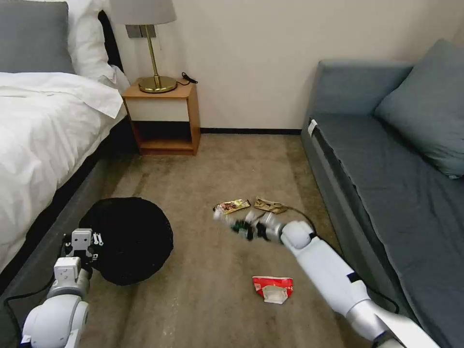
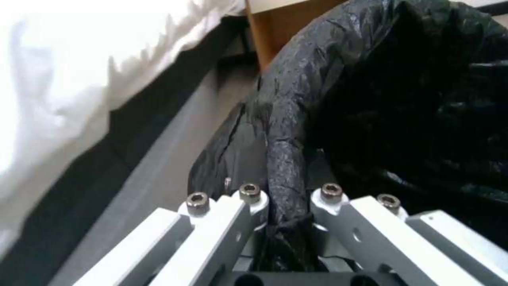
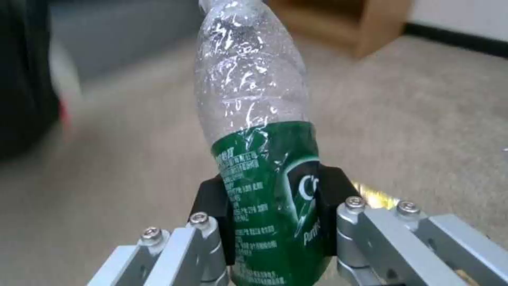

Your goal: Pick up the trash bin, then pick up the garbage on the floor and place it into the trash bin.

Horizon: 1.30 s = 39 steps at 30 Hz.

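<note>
From the head view, the right gripper (image 1: 247, 227) sat at frame centre, closed around a clear plastic bottle (image 1: 231, 222) whose long axis ran toward the upper left, pointing roughly at the trash bin (image 1: 128, 239) in the lower left. The left gripper (image 1: 83, 247) was clamped on the bin's near rim, beside the bed (image 1: 43, 130). On the tan carpet (image 1: 212, 164) lay a gold-brown snack wrapper (image 1: 233, 206) and a tan crumpled wrapper (image 1: 269, 205) just above the bottle, and a red-white wrapper (image 1: 273, 288) lower down. A wooden nightstand (image 1: 164, 118) with a brass lamp (image 1: 153, 53) stood against the wall, and a grey sofa (image 1: 386, 159) filled the right.

The left wrist view showed up close the fingers (image 2: 241, 216) pinched on a rolled fold of the black bag (image 2: 285, 131).

The right wrist view showed the green label (image 3: 270, 186) wedged between black pads (image 3: 212, 214), the bottle's crinkled body running to the top edge.
</note>
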{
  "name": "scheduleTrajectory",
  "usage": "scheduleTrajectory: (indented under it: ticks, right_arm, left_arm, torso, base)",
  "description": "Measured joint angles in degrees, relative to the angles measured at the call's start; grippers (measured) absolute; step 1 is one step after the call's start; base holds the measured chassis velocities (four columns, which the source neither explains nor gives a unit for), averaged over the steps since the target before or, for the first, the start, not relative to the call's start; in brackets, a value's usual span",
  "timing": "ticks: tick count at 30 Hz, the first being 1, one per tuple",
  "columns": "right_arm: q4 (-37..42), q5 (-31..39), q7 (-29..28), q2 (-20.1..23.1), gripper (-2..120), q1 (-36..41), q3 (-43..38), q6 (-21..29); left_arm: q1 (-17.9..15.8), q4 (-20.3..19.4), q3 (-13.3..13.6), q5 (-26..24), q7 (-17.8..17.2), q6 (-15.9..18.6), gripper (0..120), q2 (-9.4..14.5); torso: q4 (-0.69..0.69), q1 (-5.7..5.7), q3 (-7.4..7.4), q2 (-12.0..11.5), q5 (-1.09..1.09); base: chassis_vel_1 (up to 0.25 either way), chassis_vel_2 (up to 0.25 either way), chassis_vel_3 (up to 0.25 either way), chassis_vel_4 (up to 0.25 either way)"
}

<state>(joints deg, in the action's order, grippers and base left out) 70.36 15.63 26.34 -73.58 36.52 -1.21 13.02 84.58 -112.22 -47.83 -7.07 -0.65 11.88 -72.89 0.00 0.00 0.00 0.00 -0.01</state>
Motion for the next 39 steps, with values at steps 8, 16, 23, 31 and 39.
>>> scheduleTrajectory:
  ticks: [8, 16, 23, 31, 39]
  right_arm:
    - [17.2, 29.5, -11.7, 0.1, 30, 2.6, 4.9, 13.9]
    - [17.5, 36.9, -16.5, -5.9, 30, 1.4, 13.3, 17.3]
    - [10.4, 27.0, -16.4, -11.2, 30, 1.8, 18.7, 14.4]
    - [7.3, 22.0, -15.7, -13.0, 36, 2.4, 19.7, 12.1]
    - [8.7, 22.1, -15.9, -11.3, 62, 2.0, 19.8, 12.0]
  left_arm:
    - [-1.7, 1.1, 2.1, -0.9, 0.5, -0.1, 3, -2.1]
    - [-3.6, 2.9, 3.4, -3.6, 1.2, -0.1, 3, -2.7]
    - [-3.9, 3.3, 2.7, -6.4, 1.9, -0.1, 3, -1.8]
    - [-2.8, 3.5, 1.2, -8.2, 2.1, -0.5, 3, -0.6]
    - [-2.6, 4.5, 1.4, -7.6, 2.2, -0.9, 3, -1.2]
  torso:
    - [0.01, 0.0, 0.0, 0.0, 0.0]
    - [0.01, 0.0, 0.0, 0.0, 0.0]
    - [0.0, 0.0, 0.0, 0.0, -0.01]
    - [0.01, 0.0, 0.0, 0.0, 0.0]
    - [0.0, 0.0, 0.0, 0.0, 0.0]
  base:
    - [0.0, 0.0, 0.0, 0.0]
    - [0.0, 0.0, 0.0, 0.0]
    - [0.0, 0.0, 0.0, 0.0]
    - [0.0, 0.0, 0.0, 0.0]
    - [0.0, 0.0, 0.0, 0.0]
